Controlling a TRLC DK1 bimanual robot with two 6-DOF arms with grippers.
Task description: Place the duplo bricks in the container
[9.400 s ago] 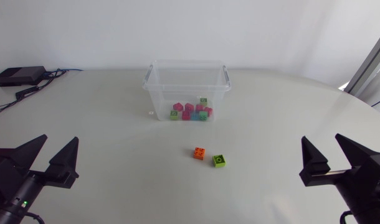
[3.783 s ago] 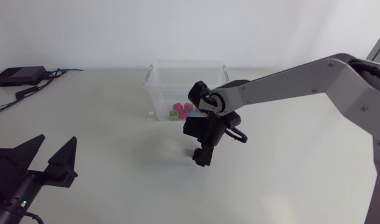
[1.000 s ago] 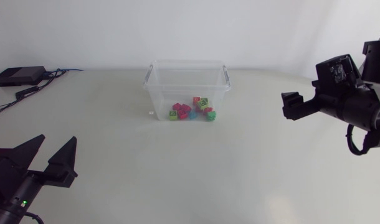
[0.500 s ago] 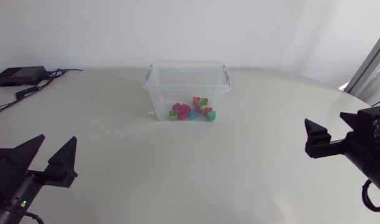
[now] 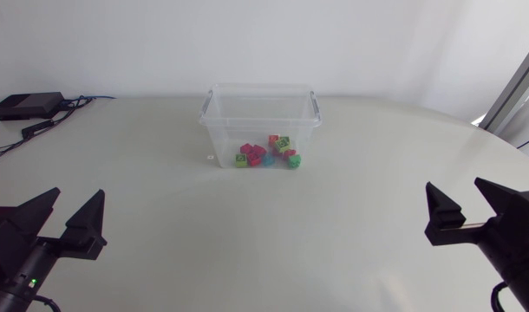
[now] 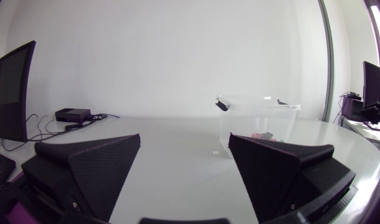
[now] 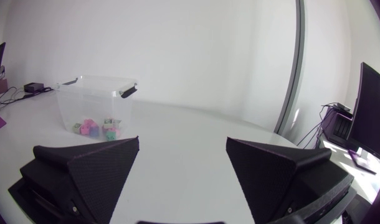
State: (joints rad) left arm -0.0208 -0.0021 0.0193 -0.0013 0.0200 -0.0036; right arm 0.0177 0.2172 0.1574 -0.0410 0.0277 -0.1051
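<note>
A clear plastic container [image 5: 259,121] stands at the back middle of the table, with several pink, green, orange and blue duplo bricks [image 5: 269,152] lying inside it. My left gripper [image 5: 63,217] sits open at the near left corner, nothing between its fingers. My right gripper [image 5: 471,204] sits open at the near right, also holding nothing. The left wrist view shows the container [image 6: 258,121] ahead of the left gripper [image 6: 185,163], past its right finger. In the right wrist view the container [image 7: 93,106] stands ahead of the right gripper [image 7: 182,163], beyond its left finger, bricks [image 7: 96,127] visible through the wall.
A black box with cables [image 5: 26,107] lies at the table's far left edge. A small mark [image 5: 210,158] is on the table just left of the container.
My right arm has drawn back and down from the upper right to the near right edge, its gripper open throughout. The left arm and the bricks have stayed still.
</note>
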